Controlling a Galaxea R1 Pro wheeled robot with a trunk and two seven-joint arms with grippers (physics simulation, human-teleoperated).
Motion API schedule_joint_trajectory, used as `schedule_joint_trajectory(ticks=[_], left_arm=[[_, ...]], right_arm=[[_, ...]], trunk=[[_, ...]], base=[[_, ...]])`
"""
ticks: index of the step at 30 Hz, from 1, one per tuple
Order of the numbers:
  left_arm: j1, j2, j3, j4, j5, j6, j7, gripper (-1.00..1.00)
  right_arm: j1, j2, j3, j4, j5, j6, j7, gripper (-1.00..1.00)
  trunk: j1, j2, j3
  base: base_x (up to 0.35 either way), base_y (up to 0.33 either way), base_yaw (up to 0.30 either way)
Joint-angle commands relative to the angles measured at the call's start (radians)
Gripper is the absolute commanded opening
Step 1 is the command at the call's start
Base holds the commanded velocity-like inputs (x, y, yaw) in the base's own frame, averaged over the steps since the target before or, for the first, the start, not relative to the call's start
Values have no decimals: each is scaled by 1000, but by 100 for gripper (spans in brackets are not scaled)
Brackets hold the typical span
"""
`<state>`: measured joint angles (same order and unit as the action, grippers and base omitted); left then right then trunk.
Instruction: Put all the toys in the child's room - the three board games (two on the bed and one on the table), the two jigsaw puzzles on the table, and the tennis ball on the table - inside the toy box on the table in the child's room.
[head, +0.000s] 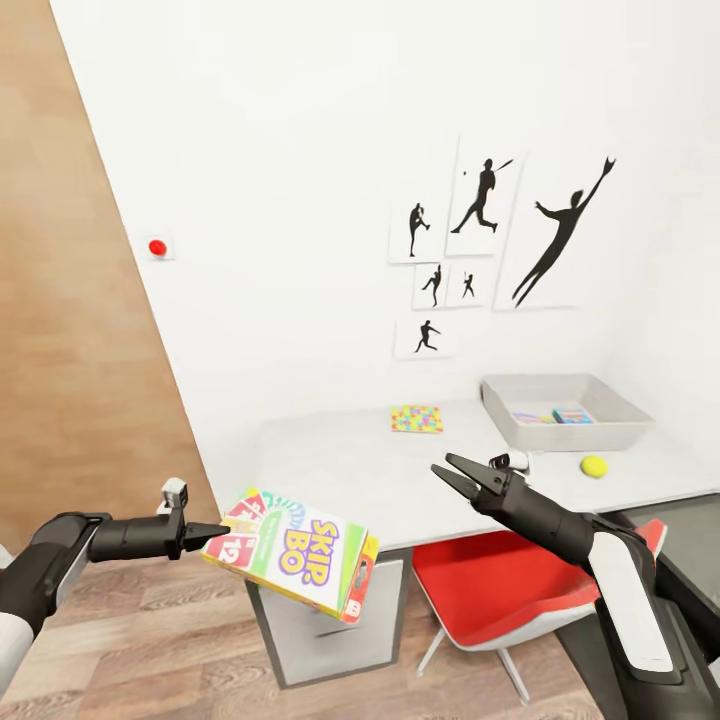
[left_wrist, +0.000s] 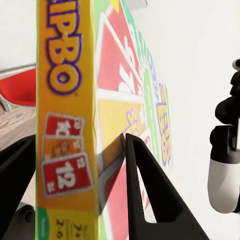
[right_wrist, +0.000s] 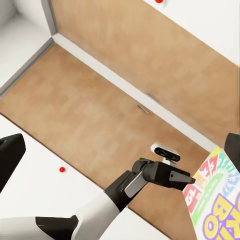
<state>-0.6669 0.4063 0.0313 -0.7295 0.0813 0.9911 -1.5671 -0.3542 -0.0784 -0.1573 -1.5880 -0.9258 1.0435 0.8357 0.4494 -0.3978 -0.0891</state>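
- Head view puts your left gripper (head: 222, 531) at the lower left, clamped on one end of the Skip-Bo game (head: 292, 562), which hangs tilted in the air in front of the table (head: 340, 470), above the wood floor (head: 150, 640)
- Left wrist view confirms it: your two dark fingers (left_wrist: 145, 190) sit either side of the game (left_wrist: 70, 125), one against its back and one against the printed face, closed onto the box
- Your right gripper (head: 458, 476) hovers over the table's front edge with its jaws spread wide and nothing between them
- Right wrist view looks across at your left gripper (right_wrist: 189, 179) pinching the game (right_wrist: 217, 200); behind it are the white wall and two wooden doors (right_wrist: 150, 50)
- The toy box (head: 560, 425) rests at the far right of the table against the white wall; a blue game (head: 573, 414) and a colourful flat sheet lie inside it, the sheet too small to make out clearly
- One jigsaw (head: 417, 419) lies flat on the table just left of the box, apart from it
- The ball (head: 594, 466), yellow-green, sits on the table just in front of the box
- A red chair (head: 500, 590) is tucked under the table, below your right arm
- Black athlete silhouettes (head: 480, 240) hang on the wall above the table, and a red dot (head: 157, 247) sits on the wall to the left
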Motion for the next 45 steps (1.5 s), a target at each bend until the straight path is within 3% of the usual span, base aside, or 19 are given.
schedule_joint_trajectory(ticks=[1, 31, 45], left_arm=[[0, 1, 0, -1, 1, 10, -4, -100], [0, 0, 1, -1, 3, 9, -4, -100], [0, 0, 1, -1, 3, 9, -4, -100]], right_arm=[[-1, 0, -1, 0, 4, 4, 5, 100], [-2, 0, -1, 0, 4, 4, 5, 100], [-2, 0, -2, 0, 5, 4, 6, 100]], trunk=[[1, -2, -2], [1, -2, 9], [1, -2, 9]], base=[[0, 0, -267], [0, 0, -274], [0, 0, -30]])
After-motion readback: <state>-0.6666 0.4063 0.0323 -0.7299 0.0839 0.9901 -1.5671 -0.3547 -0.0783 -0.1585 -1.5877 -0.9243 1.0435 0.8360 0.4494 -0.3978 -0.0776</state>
